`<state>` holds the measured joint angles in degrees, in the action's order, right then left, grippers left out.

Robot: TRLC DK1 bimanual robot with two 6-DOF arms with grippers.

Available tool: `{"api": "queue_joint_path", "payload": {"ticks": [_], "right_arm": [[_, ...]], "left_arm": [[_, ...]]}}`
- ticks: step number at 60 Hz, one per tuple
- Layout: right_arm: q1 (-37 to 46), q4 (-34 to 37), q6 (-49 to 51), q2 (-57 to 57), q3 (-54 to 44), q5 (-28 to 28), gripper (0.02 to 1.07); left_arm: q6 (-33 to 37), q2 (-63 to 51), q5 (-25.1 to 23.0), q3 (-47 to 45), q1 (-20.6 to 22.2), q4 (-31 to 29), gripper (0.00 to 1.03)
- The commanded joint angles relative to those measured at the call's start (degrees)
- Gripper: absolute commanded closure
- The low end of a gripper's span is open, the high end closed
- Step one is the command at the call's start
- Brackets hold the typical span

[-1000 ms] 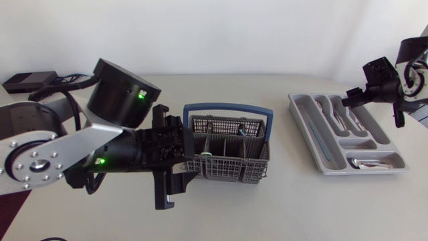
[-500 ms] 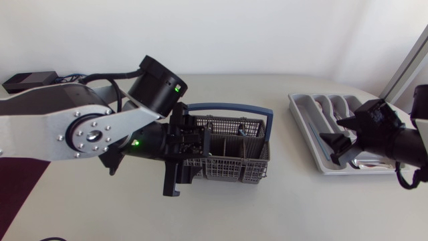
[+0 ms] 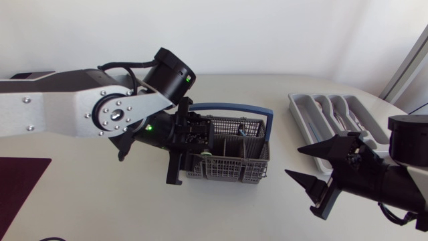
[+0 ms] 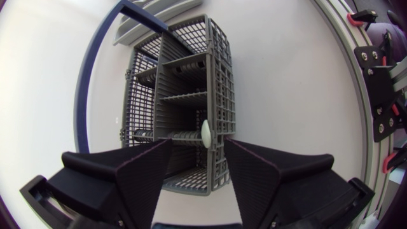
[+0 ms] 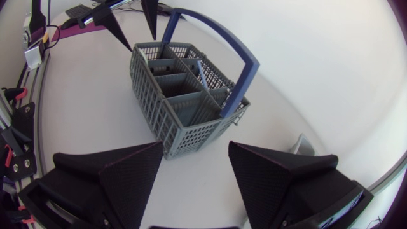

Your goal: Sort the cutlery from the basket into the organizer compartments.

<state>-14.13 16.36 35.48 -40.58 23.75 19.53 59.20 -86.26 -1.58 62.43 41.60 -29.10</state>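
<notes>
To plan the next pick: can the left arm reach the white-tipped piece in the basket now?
Probably yes. The left gripper is open over the basket, and the white-tipped piece stands just ahead of it, uncovered; only a divider wall is close.

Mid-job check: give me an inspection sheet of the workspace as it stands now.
Surface: pale table, nothing spilled seen.
Job's things: grey basket upright, a pale-tipped piece and a light-blue piece inside; organizer holds cutlery.
Clutter: dark red mat at the table's left.
Claws: left claw open over the basket's end; right claw open, empty, between basket and organizer.
Cables: black cable on the left arm.
Surroundings: white wall behind, metal frame at the side.
</notes>
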Motion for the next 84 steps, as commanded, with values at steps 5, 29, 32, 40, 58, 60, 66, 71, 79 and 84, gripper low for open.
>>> {"api": "queue_joint_path", "payload": {"ticks": [5, 29, 32, 40, 58, 60, 66, 71, 79, 84], "right_arm": [[-6.8, 0.2, -3.1, 0.3, -1.7, -2.8, 0.32], [-12.1, 0.0, -3.4, -0.6, -0.5, -3.3, 0.32], [-13.2, -0.1, -3.6, -0.7, -0.5, -3.3, 0.32], [-16.8, -0.5, -4.5, -1.4, -0.6, -3.4, 0.32], [-18.1, -1.0, -4.5, -3.0, -0.3, -3.4, 0.32], [-18.2, -1.0, -4.5, -3.1, -0.3, -3.4, 0.32], [-18.7, -1.2, -4.5, -3.3, -0.3, -3.4, 0.32], [-19.3, -1.3, -4.8, -3.7, 0.0, -3.4, 0.32], [-20.6, -1.8, -5.3, -4.6, 0.8, -3.6, 0.32], [-20.9, -2.1, -5.3, -5.6, 1.2, -3.6, 0.32]], "left_arm": [[2.4, -1.9, -0.1, 2.0, -0.8, -0.6, 0.54], [2.8, -4.4, -0.2, 2.6, -1.1, 0.9, 0.66], [2.9, -4.5, -0.2, 2.7, -1.1, 1.1, 0.67], [2.9, -4.6, -0.2, 2.9, -1.4, 1.4, 0.70], [2.8, -4.8, -0.1, 3.7, -1.6, 2.1, 0.70], [2.8, -4.9, -0.1, 3.8, -1.6, 2.1, 0.72], [2.8, -5.3, -0.2, 4.0, -1.5, 2.3, 0.74], [2.8, -6.0, -0.2, 4.1, -1.5, 2.2, 0.76], [2.6, -6.7, -0.2, 4.0, -1.3, 2.1, 0.79], [2.6, -7.2, -0.2, 3.9, -1.0, 2.0, 0.83]]}}
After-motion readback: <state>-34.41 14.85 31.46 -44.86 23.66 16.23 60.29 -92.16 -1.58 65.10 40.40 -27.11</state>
